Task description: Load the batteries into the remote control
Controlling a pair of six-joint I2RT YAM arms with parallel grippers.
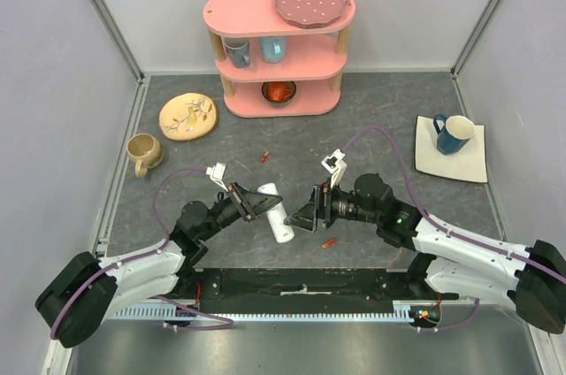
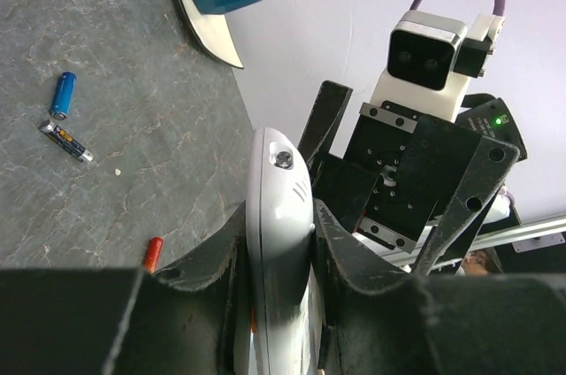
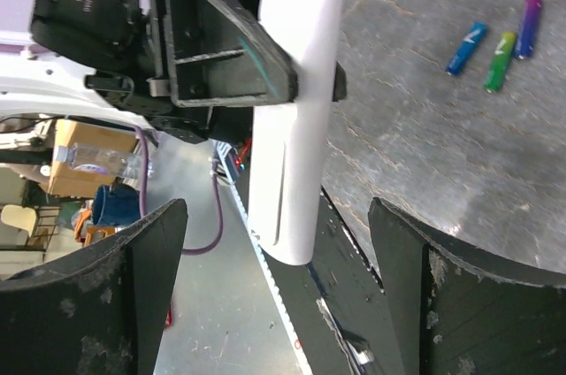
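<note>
My left gripper (image 1: 255, 201) is shut on the white remote control (image 1: 277, 216) and holds it above the table. In the left wrist view the remote (image 2: 281, 207) sits edge-on between my fingers. My right gripper (image 1: 309, 208) is open and empty, facing the remote's free end (image 3: 292, 118), jaws wide on either side without touching. One orange-red battery (image 1: 328, 241) lies below the grippers, another (image 1: 263, 156) further back. Blue (image 2: 62, 94), dark grey (image 2: 65, 141) and orange-red (image 2: 153, 253) batteries lie on the table. Blue (image 3: 466, 35), green (image 3: 500, 61) and purple (image 3: 529, 26) ones show in the right wrist view.
A pink shelf (image 1: 279, 48) with cups and a plate stands at the back. A yellow plate (image 1: 187, 116) and a beige mug (image 1: 144, 153) are at the left. A blue mug (image 1: 454, 133) stands on a white square plate (image 1: 469, 163) at the right.
</note>
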